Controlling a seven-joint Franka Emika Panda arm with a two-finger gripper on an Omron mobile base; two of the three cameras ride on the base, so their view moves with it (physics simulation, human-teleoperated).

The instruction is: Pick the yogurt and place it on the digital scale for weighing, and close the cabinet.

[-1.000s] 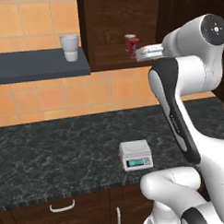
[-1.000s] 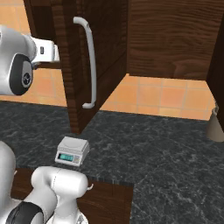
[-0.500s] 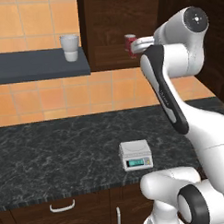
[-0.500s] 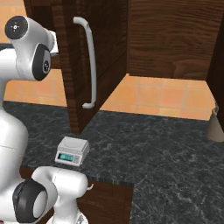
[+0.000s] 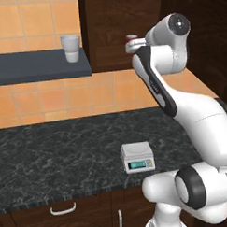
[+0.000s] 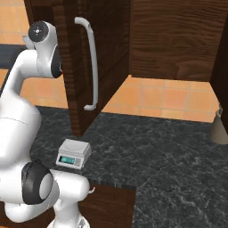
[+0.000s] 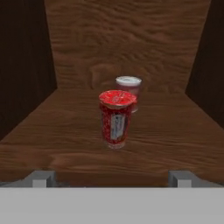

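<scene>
Yogurt stood upright on the cabinet shelf, just in front of the pale-topped can, centred ahead of the wide-open, empty gripper; best move was straight in, closing low on the cup without nudging that can.

A white cup stands on a dark shelf on the orange tile wall. The black stone counter lies below the shelf. A red can with a pale top stands upright.
</scene>
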